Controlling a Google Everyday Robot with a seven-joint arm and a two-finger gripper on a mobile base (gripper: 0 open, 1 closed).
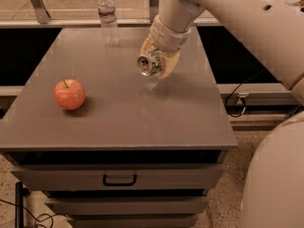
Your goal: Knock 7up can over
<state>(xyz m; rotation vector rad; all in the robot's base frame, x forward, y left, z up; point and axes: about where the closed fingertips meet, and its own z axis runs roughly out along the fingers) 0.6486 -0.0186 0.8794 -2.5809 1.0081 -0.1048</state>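
The 7up can (148,64) has a shiny silver metal top. The gripper (155,66), above the back half of the table (118,122), holds it between smooth cream fingers (167,64) that look like plastic. The arm (228,18) is smooth, pale and a bit shiny. The table top is grey, smooth and slightly glossy. The water bottle (108,15) is clear plastic. The apple (69,94) has shiny red skin.

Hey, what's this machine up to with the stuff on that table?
The robot's arm reaches over the grey table, and its gripper is closed around the 7up can. The can is tipped sideways, silver top towards the camera, apparently just above the tabletop. A red apple sits at the left and a water bottle stands upright at the back, both untouched.
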